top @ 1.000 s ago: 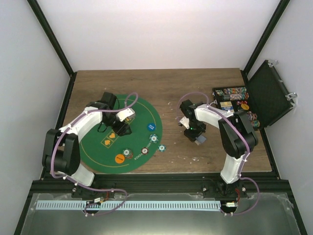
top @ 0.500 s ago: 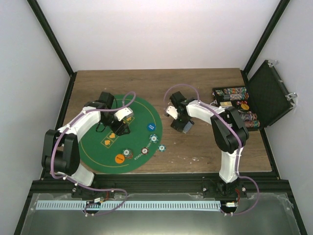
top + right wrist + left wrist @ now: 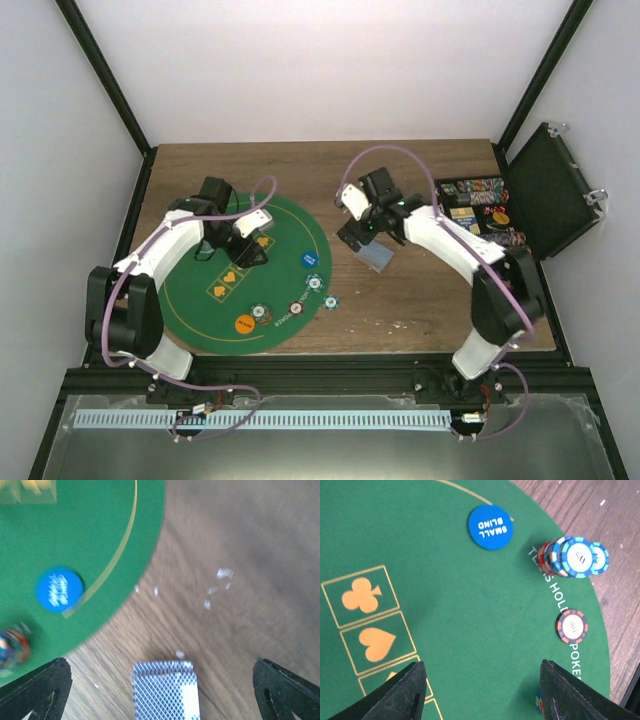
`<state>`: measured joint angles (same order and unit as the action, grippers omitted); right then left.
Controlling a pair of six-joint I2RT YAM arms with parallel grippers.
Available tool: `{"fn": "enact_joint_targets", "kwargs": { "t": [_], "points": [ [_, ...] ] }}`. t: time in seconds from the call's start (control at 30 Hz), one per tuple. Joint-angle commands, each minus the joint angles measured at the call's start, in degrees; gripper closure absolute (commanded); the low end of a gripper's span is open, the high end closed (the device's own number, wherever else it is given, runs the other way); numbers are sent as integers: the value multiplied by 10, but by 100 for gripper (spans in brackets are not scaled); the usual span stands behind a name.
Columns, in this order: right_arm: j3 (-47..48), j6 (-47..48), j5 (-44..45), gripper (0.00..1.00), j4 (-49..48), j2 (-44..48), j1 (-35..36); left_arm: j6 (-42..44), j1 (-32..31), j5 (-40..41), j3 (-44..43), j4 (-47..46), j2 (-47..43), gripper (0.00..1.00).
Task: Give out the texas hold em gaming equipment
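A deck of playing cards (image 3: 166, 692) with grey-blue patterned backs lies on the wood just right of the green mat (image 3: 195, 290). My right gripper (image 3: 161, 664) stands wide open over the deck (image 3: 377, 260), both fingers well clear of its sides. My left gripper (image 3: 481, 665) hovers open over the mat with nothing between its fingers (image 3: 400, 692). Ahead of it lie a blue "small blind" chip (image 3: 490, 527), a stack of chips (image 3: 572, 556) and a red-white chip (image 3: 571, 626). An orange chip (image 3: 244, 323) and a teal chip (image 3: 331, 301) sit near the mat's front edge.
An open black case (image 3: 548, 195) stands at the table's right edge, with a tray of chips (image 3: 473, 198) beside it. Gold suit boxes (image 3: 367, 615) are printed on the mat. White walls and a black frame surround the table.
My right arm swung left and back from the table's middle right with the deck, then opened wide; the deck now lies beside the mat. The left gripper barely moved.
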<state>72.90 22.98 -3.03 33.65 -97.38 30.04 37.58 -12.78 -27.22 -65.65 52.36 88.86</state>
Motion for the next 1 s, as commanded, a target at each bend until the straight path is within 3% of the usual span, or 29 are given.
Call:
{"fn": "enact_joint_targets", "kwargs": {
  "t": [0.0,0.17,0.33,0.57,0.67,0.83,0.97],
  "points": [
    [-36,-116,-120,0,-67,106,-35,26,3,-37,-33,27,1,36],
    [-119,-283,-152,0,-105,217,-116,37,3,-40,-80,45,20,34],
    [-196,-421,-204,1,-78,249,-215,47,-4,-49,-144,69,54,34],
    [-291,-495,-277,18,-143,222,-254,48,-51,-35,-201,64,101,33],
    [-308,-511,-264,26,-165,204,-255,-6,-76,-35,-243,48,147,36],
    [-333,-521,-284,34,-199,170,-255,-159,-96,-36,-326,17,241,52],
    [-337,-520,-292,41,-227,138,-255,-230,-126,-43,-367,-2,291,57]
  ]
}}
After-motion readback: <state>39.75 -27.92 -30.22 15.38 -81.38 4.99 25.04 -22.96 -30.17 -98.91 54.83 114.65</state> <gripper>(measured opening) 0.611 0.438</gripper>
